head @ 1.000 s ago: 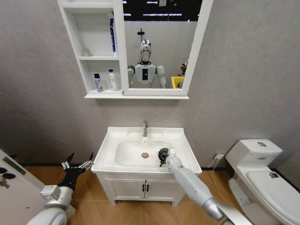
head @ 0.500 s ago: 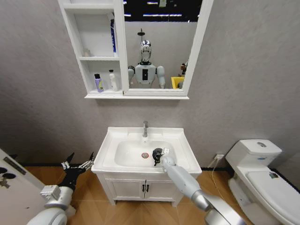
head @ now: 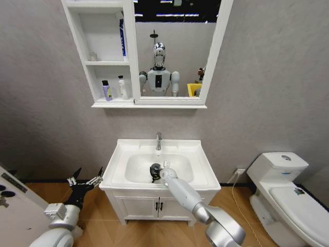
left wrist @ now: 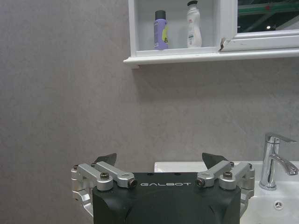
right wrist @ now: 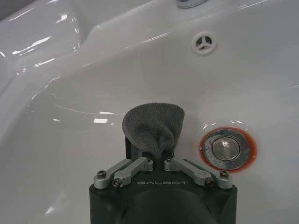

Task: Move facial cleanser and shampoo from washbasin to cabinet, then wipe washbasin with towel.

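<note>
Right gripper [right wrist: 156,151] is clenched on the dark grey towel [right wrist: 154,126], pressing it against the bowl of the washbasin [head: 123,152] just beside the red-ringed drain [right wrist: 227,149]. Left gripper [head: 85,181] hangs with its fingers spread, low at the robot's left and apart from the basin's edge. Purple bottle [head: 105,90] and white bottle [head: 123,88] stand upright together in the cabinet [head: 82,49], in its lowest compartment.

Right end effector [right wrist: 156,154] clamped, left end effector [left wrist: 159,161] spread, low
</note>
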